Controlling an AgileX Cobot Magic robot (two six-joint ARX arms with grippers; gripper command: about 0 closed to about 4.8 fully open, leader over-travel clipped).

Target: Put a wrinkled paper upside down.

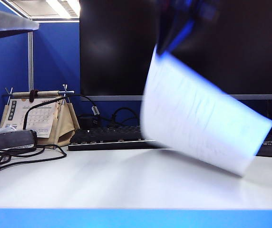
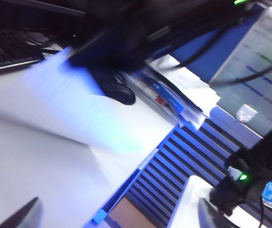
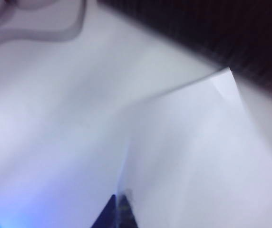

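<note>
The wrinkled paper (image 1: 202, 123), a large white sheet, hangs tilted and blurred above the right half of the white table (image 1: 102, 183), its lower corner close to the tabletop. My right gripper (image 1: 174, 26) is a dark blur at the sheet's top edge. In the right wrist view this gripper (image 3: 119, 209) is shut on the paper (image 3: 198, 156), with the sheet's edge pinched between its dark fingertips. The left wrist view shows the paper (image 2: 64, 104) under the dark right arm (image 2: 140, 28). My left gripper (image 2: 118, 209) stands open and empty, away from the sheet, over the table's blue edge.
A black keyboard (image 1: 107, 135) lies in front of a large dark monitor (image 1: 117, 47). A desk calendar on a beige stand (image 1: 36, 116) and black cables (image 1: 12, 156) occupy the left. A black mouse (image 2: 119, 92) and stacked papers (image 2: 188, 95) sit beyond the sheet.
</note>
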